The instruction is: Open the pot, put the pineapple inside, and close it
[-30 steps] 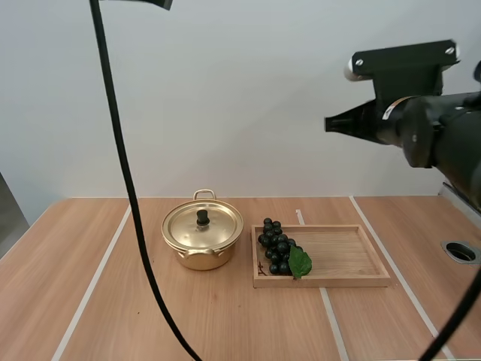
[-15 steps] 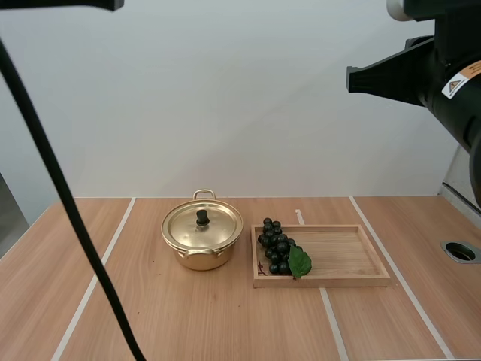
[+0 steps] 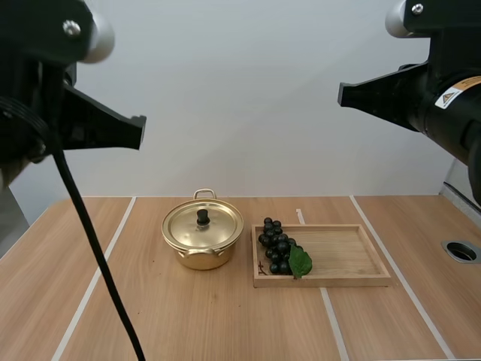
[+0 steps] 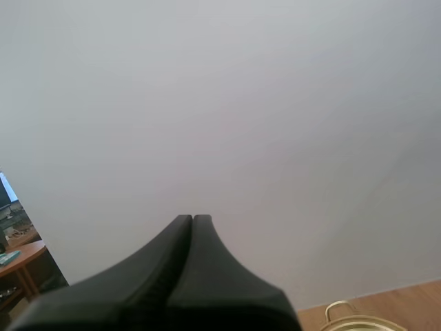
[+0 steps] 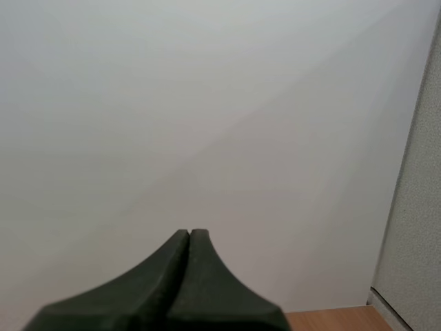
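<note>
A gold pot [image 3: 201, 242] stands on the table left of centre, its lid [image 3: 203, 224] with a black knob shut on it. Right of it, a bunch of dark grapes [image 3: 276, 247] with a green leaf lies at the left end of a wooden tray [image 3: 346, 256]. I see no pineapple. My left gripper [image 3: 141, 131] hangs high above the table's left side, shut on nothing. In the left wrist view its fingers [image 4: 193, 219] form one wedge left of the pot's handle [image 4: 344, 309]. My right gripper [image 3: 340, 94] is high at the right, its fingers [image 5: 189, 233] also together and holding nothing.
A round hole [image 3: 460, 251] is set in the table near its right edge. Pale strips [image 3: 98, 274] run front to back across the wooden top. A grey panel [image 5: 413, 207] stands beside the table's right end.
My left arm has swung into the high view at the upper left. My right arm rose, then shifted slightly left. Pot, grapes and tray have not moved.
</note>
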### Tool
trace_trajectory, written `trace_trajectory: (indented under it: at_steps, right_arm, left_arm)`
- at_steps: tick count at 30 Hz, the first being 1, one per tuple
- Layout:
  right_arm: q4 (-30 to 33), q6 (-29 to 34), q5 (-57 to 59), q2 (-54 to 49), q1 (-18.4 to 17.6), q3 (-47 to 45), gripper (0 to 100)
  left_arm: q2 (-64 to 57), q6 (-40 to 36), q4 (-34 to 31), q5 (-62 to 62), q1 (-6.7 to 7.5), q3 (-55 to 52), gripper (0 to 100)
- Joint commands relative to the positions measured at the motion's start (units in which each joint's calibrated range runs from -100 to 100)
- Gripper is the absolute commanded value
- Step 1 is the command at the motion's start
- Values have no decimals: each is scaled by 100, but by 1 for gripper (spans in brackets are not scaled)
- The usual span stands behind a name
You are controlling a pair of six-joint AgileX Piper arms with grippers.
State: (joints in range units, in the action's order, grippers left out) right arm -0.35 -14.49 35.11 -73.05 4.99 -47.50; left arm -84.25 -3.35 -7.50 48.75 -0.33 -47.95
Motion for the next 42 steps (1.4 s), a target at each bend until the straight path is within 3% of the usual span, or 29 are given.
trace_trajectory:
  at_steps: [1,8,13,16,19,23,29,36,42]
  right_arm:
    - [282,-47,32,-18,-73,-34,0]
    - [652,-47,384,-244,-384,-605,0]
    - [908,-47,388,-687,-431,-1031,0]
    - [685,-6,529,-908,-310,-1310,0]
    - [529,-6,706,-940,-176,-1675,0]
    - [792,-174,93,-940,-148,-2139,0]
    - [854,-174,17,-940,-148,-2562,0]
    - [621,-160,-276,-1360,-148,-2598,0]
    - [599,-152,-472,-2695,-481,-2969,0]
  left_arm:
    - [-95,-92,-101,-498,-112,-366,0]
    - [-730,-443,-91,-589,-420,-1071,0]
    - [-1265,-511,-91,-416,-431,-1556,0]
    - [-1427,-511,-91,-363,-329,-1822,0]
    - [-1537,-511,-119,-190,-73,-2016,0]
    - [-1575,-511,-223,-171,201,-2294,0]
    - [-1575,-639,-339,-472,393,-2836,0]
    - [-1575,-789,-1079,-526,428,-3271,0]
    - [-1575,-1496,-1079,-565,199,-3302,0]
